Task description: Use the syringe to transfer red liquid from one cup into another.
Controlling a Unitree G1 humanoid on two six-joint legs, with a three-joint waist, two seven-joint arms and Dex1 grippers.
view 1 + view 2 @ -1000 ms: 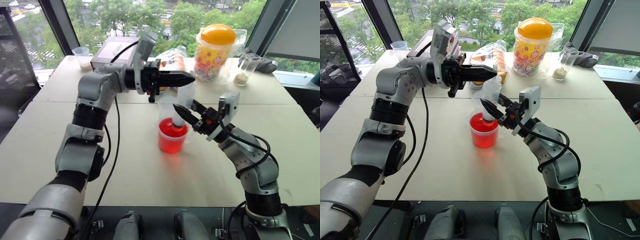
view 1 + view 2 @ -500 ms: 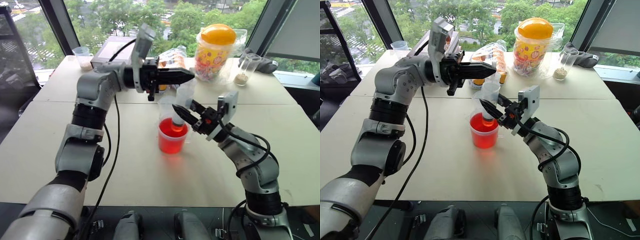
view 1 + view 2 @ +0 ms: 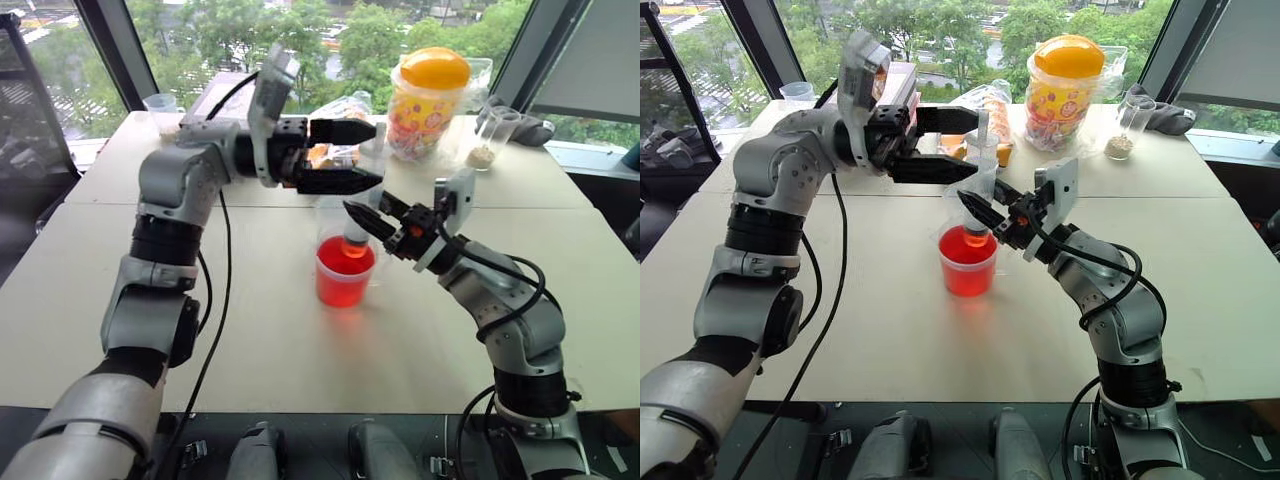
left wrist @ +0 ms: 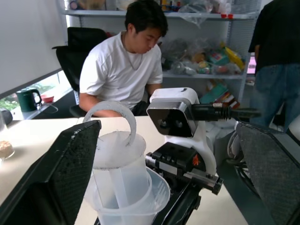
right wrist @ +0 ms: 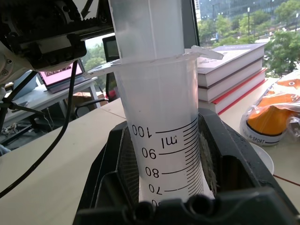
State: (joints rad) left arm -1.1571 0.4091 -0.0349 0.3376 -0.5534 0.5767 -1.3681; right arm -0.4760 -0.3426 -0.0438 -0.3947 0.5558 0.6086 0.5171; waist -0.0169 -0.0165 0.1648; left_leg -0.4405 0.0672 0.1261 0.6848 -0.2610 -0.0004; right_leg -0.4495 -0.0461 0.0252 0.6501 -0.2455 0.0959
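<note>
over the red cup (image 3: pixel 345 272) at table centre | syringe (image 3: pixel 982 185) upright, tip dipped in red liquid (image 3: pixel 967 264) | right gripper (image 3: pixel 372 222) clamps barrel | left gripper (image 3: pixel 352 156) spread wide, level, straddling plunger top (image 4: pixel 114 133) | left arm nearer plunger

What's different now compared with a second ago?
The left tool has opened: its fingers, shut a second ago, now stand spread on either side of the syringe's plunger top. The right tool stays clamped on the syringe barrel, tip still over the red cup.
</note>
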